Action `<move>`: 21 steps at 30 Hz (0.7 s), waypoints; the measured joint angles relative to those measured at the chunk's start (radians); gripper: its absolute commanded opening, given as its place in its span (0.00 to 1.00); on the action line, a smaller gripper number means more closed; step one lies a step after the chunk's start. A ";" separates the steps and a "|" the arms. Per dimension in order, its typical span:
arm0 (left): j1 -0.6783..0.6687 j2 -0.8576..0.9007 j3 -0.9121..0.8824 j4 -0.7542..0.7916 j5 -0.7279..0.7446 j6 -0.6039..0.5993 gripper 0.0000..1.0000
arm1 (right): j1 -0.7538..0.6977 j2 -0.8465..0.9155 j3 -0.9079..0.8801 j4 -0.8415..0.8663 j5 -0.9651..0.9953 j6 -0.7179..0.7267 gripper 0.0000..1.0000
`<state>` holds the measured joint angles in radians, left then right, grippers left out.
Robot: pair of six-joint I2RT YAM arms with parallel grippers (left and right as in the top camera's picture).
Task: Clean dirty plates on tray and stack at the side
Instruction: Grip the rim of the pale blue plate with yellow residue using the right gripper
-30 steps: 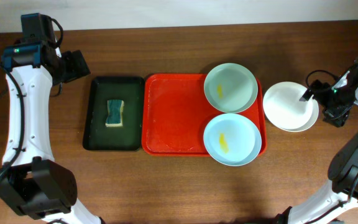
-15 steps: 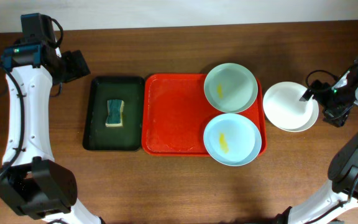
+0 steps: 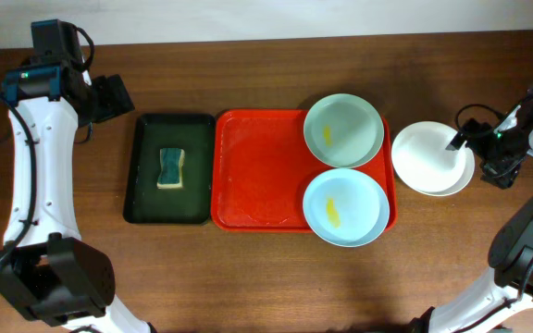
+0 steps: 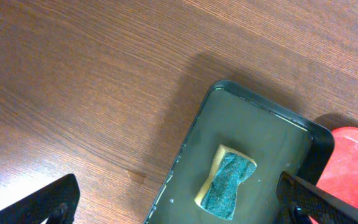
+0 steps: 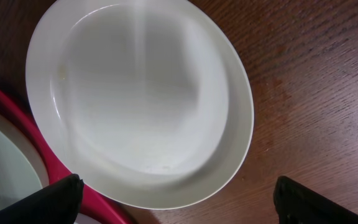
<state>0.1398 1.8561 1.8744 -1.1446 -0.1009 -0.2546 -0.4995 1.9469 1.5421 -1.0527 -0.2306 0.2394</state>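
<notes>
- left gripper (image 3: 109, 96) stood wide and empty, above bare table off the far left corner of the dark green tray (image 3: 146, 199);
- sponge (image 3: 171, 167) lay in that tray, long axis along the tray's length; in the left wrist view it sat ahead, between the lines of the two fingers; left arm clearly nearer;
- right gripper (image 3: 468, 139) also wide, holding nothing, over the right edge of the white plate (image 3: 428, 157); that plate rested on the table just beside the red tray (image 3: 257, 171);
- far blue-green plate (image 3: 343, 129) and near blue-green plate (image 3: 345, 206) sat on the tray's right end, each with a yellow smear; right arm nearer;
- judged: white plate grasp by the right arm comes first; tray plates not yet wiped.
</notes>
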 measured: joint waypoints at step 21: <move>0.000 0.000 0.000 0.000 0.000 0.000 0.99 | 0.100 -0.002 0.015 -0.386 -0.219 -0.294 0.41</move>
<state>0.1398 1.8561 1.8744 -1.1450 -0.1009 -0.2546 -0.4000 1.9453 1.5574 -1.4387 -0.4492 -0.0544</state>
